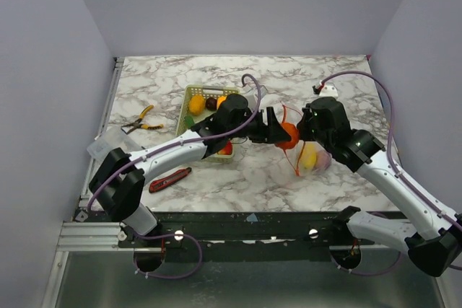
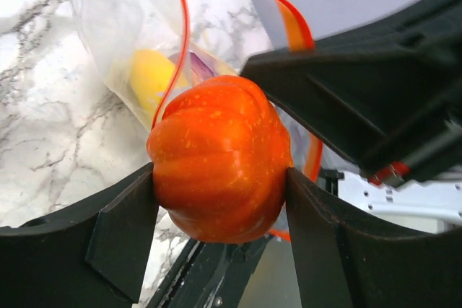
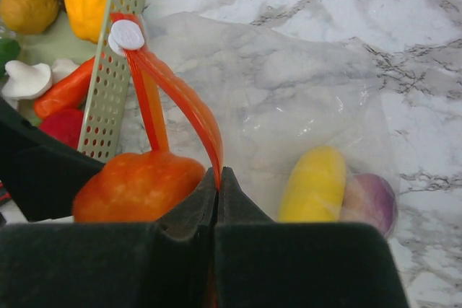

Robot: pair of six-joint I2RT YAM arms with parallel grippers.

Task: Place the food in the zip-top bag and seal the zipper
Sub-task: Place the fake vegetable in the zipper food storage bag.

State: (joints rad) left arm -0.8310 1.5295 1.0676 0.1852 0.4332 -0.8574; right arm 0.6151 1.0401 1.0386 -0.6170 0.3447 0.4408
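My left gripper is shut on an orange toy pumpkin and holds it at the mouth of the clear zip-top bag. My right gripper is shut on the bag's orange-red zipper strip and lifts the mouth open. A white slider sits on the strip. Inside the bag lie a yellow fruit and a purple one. The pumpkin also shows in the right wrist view.
The pale green mesh basket left of the bag holds more toy food: yellow, orange, red and green pieces. A red-and-black utility knife, yellow-handled pliers and a clear box lie at the left.
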